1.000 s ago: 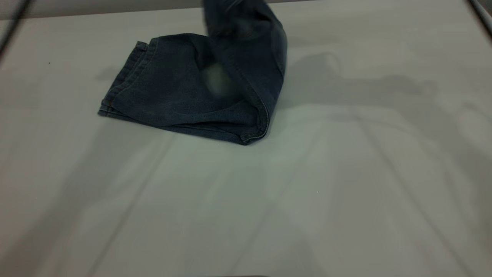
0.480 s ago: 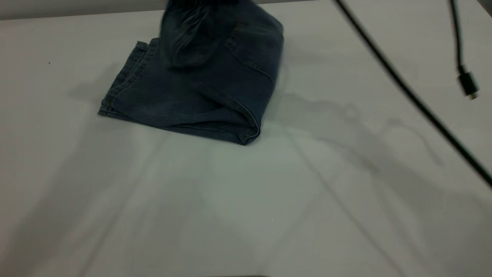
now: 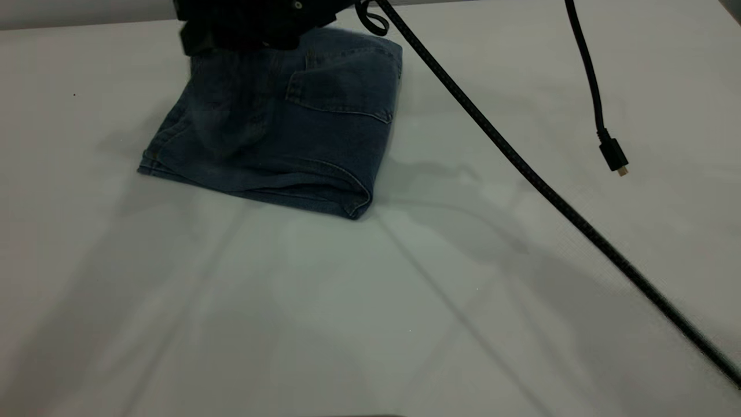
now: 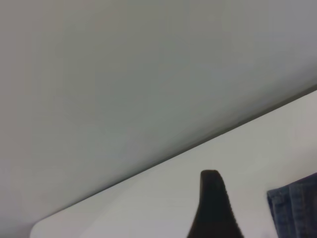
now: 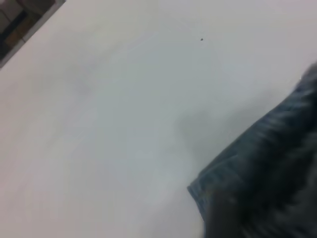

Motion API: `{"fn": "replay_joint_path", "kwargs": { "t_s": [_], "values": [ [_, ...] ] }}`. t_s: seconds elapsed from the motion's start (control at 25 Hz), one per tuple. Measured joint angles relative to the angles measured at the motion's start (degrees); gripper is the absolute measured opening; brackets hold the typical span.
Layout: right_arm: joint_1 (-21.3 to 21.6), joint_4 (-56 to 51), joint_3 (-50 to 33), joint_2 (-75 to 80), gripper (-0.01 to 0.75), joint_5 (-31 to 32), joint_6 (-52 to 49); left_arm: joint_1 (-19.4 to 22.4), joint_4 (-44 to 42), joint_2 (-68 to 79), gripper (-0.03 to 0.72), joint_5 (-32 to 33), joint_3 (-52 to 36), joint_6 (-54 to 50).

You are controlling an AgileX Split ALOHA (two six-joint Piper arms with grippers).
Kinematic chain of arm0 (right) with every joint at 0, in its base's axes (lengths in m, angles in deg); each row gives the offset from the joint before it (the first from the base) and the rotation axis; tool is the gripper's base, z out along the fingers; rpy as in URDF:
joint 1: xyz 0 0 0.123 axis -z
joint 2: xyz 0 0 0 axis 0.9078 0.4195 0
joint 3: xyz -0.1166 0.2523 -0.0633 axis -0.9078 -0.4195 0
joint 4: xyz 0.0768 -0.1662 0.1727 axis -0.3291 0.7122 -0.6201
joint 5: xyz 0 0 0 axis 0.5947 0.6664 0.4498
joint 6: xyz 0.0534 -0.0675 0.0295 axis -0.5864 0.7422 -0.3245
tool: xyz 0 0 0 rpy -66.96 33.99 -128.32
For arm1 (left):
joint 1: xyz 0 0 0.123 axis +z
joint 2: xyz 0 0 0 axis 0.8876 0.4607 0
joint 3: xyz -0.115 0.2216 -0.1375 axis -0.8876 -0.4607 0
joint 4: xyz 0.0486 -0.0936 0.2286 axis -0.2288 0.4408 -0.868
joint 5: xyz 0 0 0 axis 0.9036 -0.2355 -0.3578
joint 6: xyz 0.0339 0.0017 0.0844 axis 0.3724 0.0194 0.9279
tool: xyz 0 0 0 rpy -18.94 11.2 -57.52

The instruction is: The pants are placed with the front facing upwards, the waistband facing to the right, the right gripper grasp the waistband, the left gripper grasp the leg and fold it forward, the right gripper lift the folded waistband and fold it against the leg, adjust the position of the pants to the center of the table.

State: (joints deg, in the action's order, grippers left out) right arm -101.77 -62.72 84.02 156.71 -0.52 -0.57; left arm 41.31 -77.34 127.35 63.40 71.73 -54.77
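The blue denim pants point(image 3: 324, 145) lie folded on the white table point(image 3: 405, 301) at the back left of the exterior view, a patch back pocket point(image 3: 341, 87) facing up. My right gripper point(image 3: 249, 35) hangs low over their back left part, opening to let go of the waistband, whose cloth point(image 3: 226, 119) droops blurred under it. In the right wrist view the denim point(image 5: 267, 163) fills the area at the jaws. Only a dark tip of my left gripper point(image 4: 212, 198) shows in the left wrist view, over bare table beside a hem edge of the pants point(image 4: 296, 210).
The right arm's thick black cable point(image 3: 521, 168) runs slantwise over the table from the back to the front right corner. A thinner cable with a loose plug point(image 3: 613, 156) dangles above the right side. The table's far edge point(image 4: 163, 158) is close to the left gripper.
The lifted waistband part has swung from the right over to the left and come down onto the legs. The right gripper and its cables have come into the exterior view. The whole bundle has shifted slightly left.
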Motion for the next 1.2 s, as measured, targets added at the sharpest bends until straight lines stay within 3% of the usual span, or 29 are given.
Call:
{"fn": "replay_joint_path", "kwargs": {
  "t_s": [0.08,0.2,0.4,0.64,0.76,1.2],
  "values": [
    [0.0,0.8,0.1,0.0,0.477,-0.3,-2.8,0.0,0.7,0.0,0.459,0.1,0.0,-0.1],
    [0.0,7.2,0.9,-0.1,0.549,0.7,-10.4,0.0,1.3,0.0,0.459,0.1,0.0,-0.2],
    [-2.0,33.0,9.1,-0.2,0.527,5.5,-39.6,0.0,1.5,0.0,0.459,0.1,0.0,-0.2],
    [-6.4,75.6,20.5,0.0,0.466,19.6,-82.7,0.0,1.5,0.0,0.459,0.0,0.0,-0.2],
    [-8.0,88.4,25.4,1.3,0.462,24.0,-99.8,0.0,1.5,0.0,0.459,-0.1,0.0,-0.2],
    [-6.5,91.4,30.0,8.9,0.461,20.7,-139.2,0.0,3.0,0.0,0.459,0.0,0.0,-1.6]
  ]
}}
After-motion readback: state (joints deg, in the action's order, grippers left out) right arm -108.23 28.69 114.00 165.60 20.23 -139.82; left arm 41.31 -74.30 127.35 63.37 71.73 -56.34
